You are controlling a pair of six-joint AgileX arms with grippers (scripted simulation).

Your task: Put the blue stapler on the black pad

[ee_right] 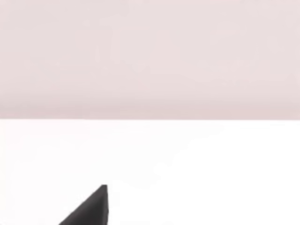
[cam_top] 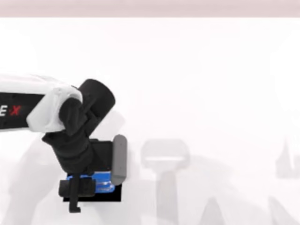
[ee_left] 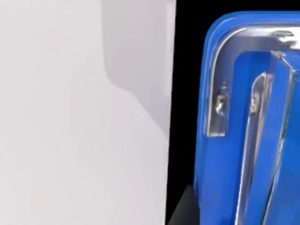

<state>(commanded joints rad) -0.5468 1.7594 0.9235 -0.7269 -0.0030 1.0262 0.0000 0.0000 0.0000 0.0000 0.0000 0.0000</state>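
Observation:
The blue stapler (cam_top: pixel 101 183) lies across the near part of the black pad (cam_top: pixel 117 193) at the table's lower left. My left gripper (cam_top: pixel 75 190) points down over the stapler's left end and is shut on it. In the left wrist view the blue stapler (ee_left: pixel 243 140) with its silvery strip fills one side, the black pad (ee_left: pixel 185 93) runs beside it, and one dark fingertip (ee_left: pixel 185 211) touches the stapler's edge; the other finger is out of frame. Whether the stapler rests on the pad or hangs just above it I cannot tell.
White table (cam_top: pixel 201 84) stretches to the right of the pad, crossed by faint grey shadows. The left arm's white forearm (cam_top: pixel 28 110) comes in from the left edge. The right arm is outside the top view; its wrist view shows one dark fingertip (ee_right: pixel 91 208) over bare table.

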